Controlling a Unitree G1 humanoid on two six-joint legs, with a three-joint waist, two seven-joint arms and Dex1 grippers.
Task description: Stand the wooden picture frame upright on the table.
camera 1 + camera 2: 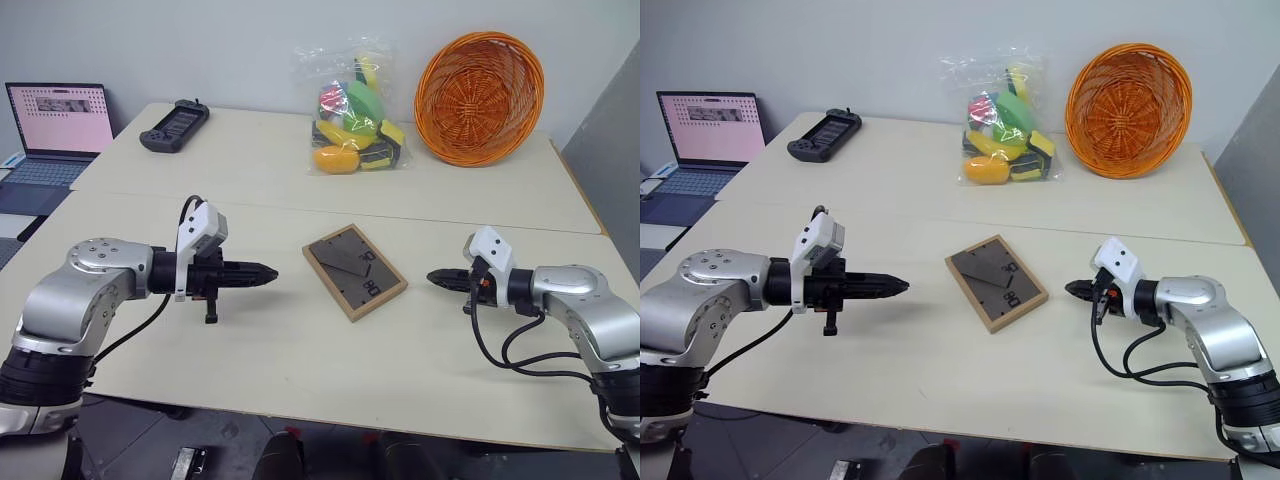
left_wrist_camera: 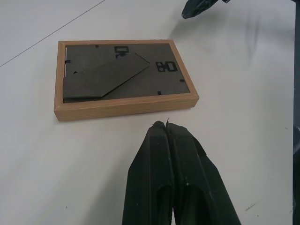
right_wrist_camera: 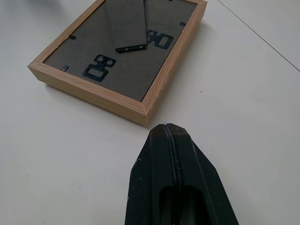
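The wooden picture frame (image 1: 354, 271) lies flat on the table (image 1: 300, 360), its dark back panel with the folded stand facing up. It sits between my two grippers. My left gripper (image 1: 273, 271) hovers a short way to the frame's left, pointing at it, fingers shut and empty. My right gripper (image 1: 432, 277) hangs just off the frame's right corner, also shut with nothing in it. In the left wrist view the frame (image 2: 123, 77) lies just beyond my shut fingertips (image 2: 165, 125). The right wrist view shows the frame's corner (image 3: 140, 110) close ahead of my right gripper (image 3: 165, 126).
At the table's back stand an orange wicker basket (image 1: 480, 97) tipped on its side, a clear bag of colourful toys (image 1: 355, 115) and a black handheld console (image 1: 174, 125). A laptop (image 1: 55, 130) sits on a desk to the left. A seam (image 1: 450, 222) crosses the tabletop.
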